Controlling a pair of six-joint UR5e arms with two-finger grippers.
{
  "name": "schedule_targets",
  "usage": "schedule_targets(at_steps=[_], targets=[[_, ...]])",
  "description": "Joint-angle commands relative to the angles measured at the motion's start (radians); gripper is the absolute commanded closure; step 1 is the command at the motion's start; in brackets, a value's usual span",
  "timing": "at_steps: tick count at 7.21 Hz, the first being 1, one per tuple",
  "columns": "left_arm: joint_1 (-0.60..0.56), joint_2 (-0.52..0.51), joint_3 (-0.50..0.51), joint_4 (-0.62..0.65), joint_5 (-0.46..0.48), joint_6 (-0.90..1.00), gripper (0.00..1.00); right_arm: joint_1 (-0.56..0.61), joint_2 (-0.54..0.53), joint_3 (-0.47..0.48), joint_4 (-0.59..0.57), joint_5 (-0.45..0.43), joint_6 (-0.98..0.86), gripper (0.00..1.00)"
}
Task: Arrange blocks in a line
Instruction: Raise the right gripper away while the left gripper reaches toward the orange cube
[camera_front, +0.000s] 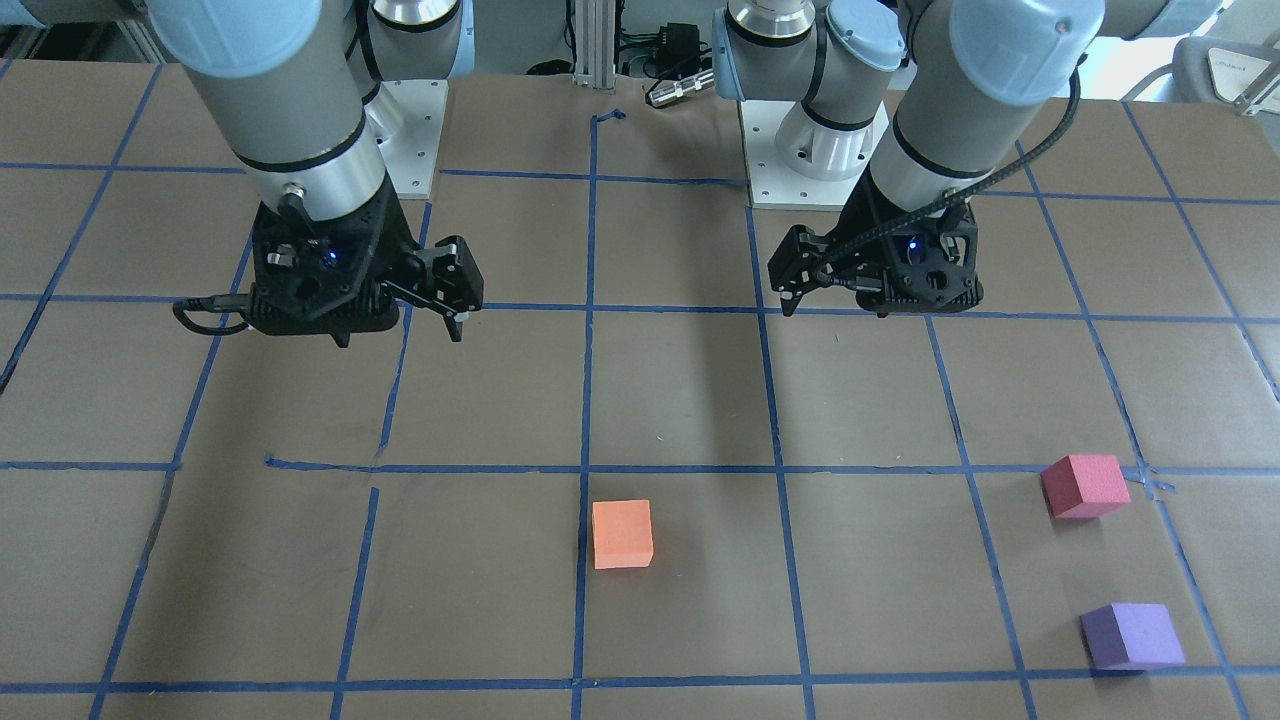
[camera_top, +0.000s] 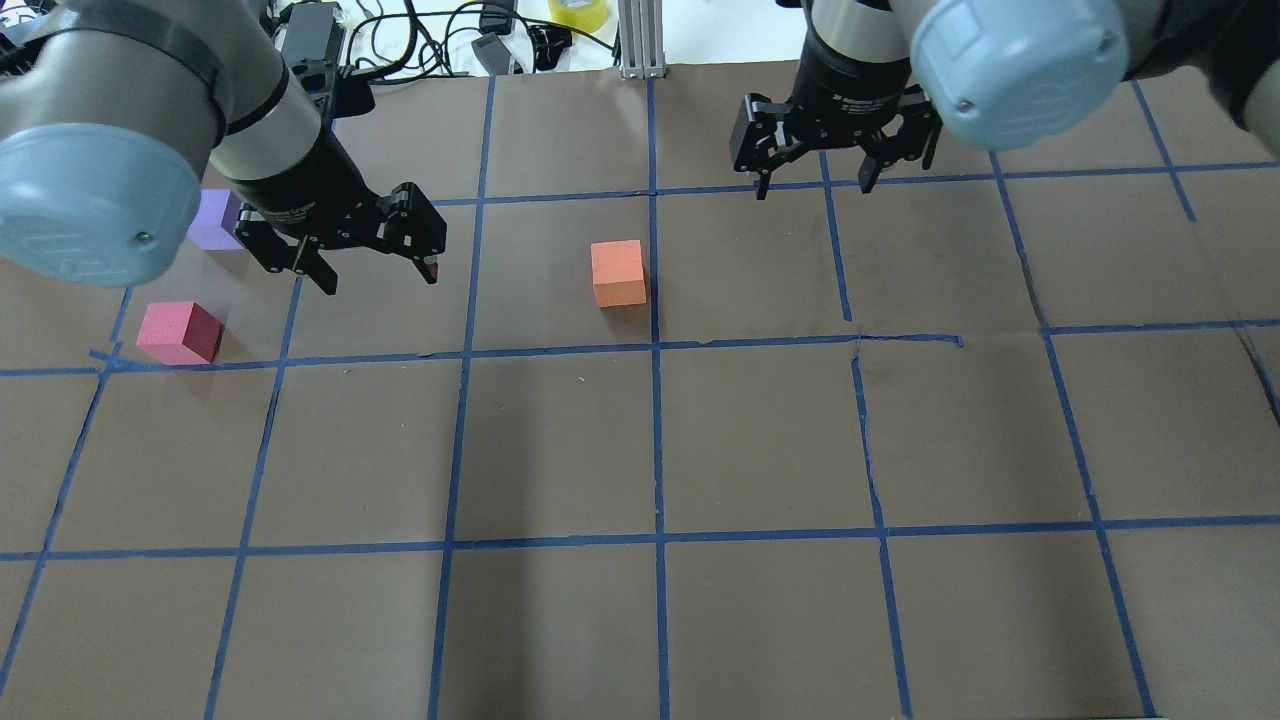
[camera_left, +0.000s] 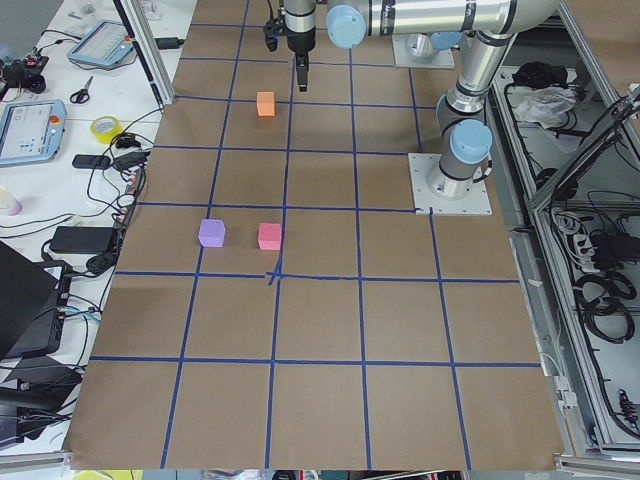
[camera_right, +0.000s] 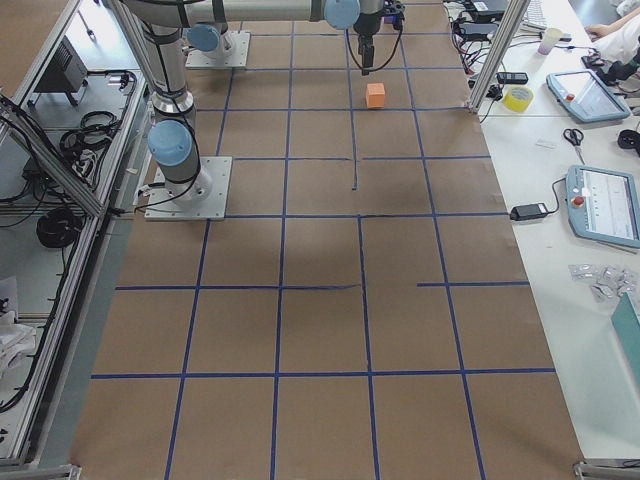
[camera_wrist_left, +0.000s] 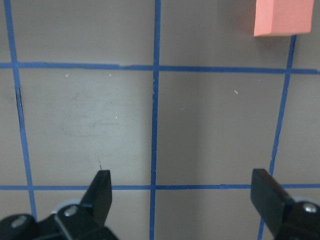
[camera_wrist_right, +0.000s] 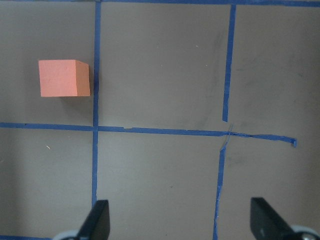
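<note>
Three foam cubes lie apart on the brown table. The orange block (camera_top: 618, 272) sits near the middle, and also shows in the left wrist view (camera_wrist_left: 282, 17) and the right wrist view (camera_wrist_right: 64, 77). The pinkish-red block (camera_top: 180, 332) and the purple block (camera_top: 213, 220) lie at the far left; my left arm partly hides the purple one. My left gripper (camera_top: 380, 268) hangs open and empty between the purple and orange blocks. My right gripper (camera_top: 815, 188) hangs open and empty to the right of the orange block. In the front view both grippers stay above the table.
Blue tape lines (camera_top: 655, 440) mark a grid on the brown paper. Cables and a yellow tape roll (camera_top: 580, 12) lie past the far edge. The arms' base plates (camera_front: 410, 140) stand on the robot's side. A bench with tablets (camera_left: 35, 125) stands along the far side of the table.
</note>
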Motion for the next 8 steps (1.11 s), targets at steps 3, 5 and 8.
schedule_targets(at_steps=[3,5,8], targets=[[-0.056,-0.176,0.003,0.248,0.031,-0.013,0.00,-0.028,-0.110,0.038,0.086,-0.082,-0.106,0.00],[-0.131,-0.297,0.064,0.395,0.090,-0.138,0.00,-0.045,-0.110,0.061,0.099,-0.082,-0.126,0.00],[-0.231,-0.455,0.173,0.493,0.070,-0.261,0.00,-0.184,-0.111,0.092,0.119,-0.065,-0.220,0.01]])
